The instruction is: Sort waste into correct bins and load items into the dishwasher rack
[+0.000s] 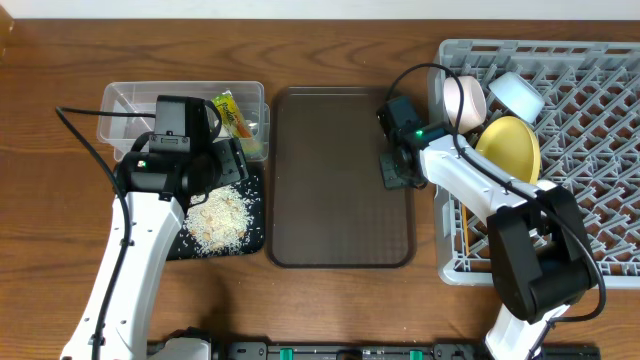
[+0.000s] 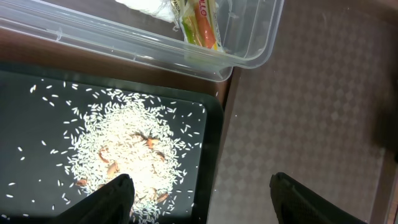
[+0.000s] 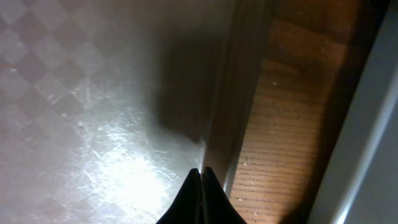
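Loose white rice scraps point(image 1: 218, 218) lie heaped in the black tray point(image 1: 254, 238); they also show in the left wrist view point(image 2: 130, 149). The green-and-orange wrapper point(image 1: 232, 112) and a white tissue point(image 2: 149, 6) lie in the clear tub point(image 1: 130, 105). My left gripper point(image 2: 199, 199) is open and empty above the black tray's right edge point(image 2: 211, 143). My right gripper point(image 3: 201, 177) is shut and empty at the right rim of the brown serving tray point(image 3: 230, 93). The grey rack point(image 1: 590, 190) holds the yellow plate point(image 1: 510, 145), a white bowl point(image 1: 517, 95), a pale cup point(image 1: 467, 100) and chopsticks point(image 1: 465, 235).
The brown serving tray point(image 1: 340, 180) lies between the bins and the rack and shows nothing on it. A strip of wooden table point(image 3: 292, 124) separates it from the rack's grey wall point(image 3: 373, 155). The right arm point(image 1: 470, 185) reaches across the rack's left edge.
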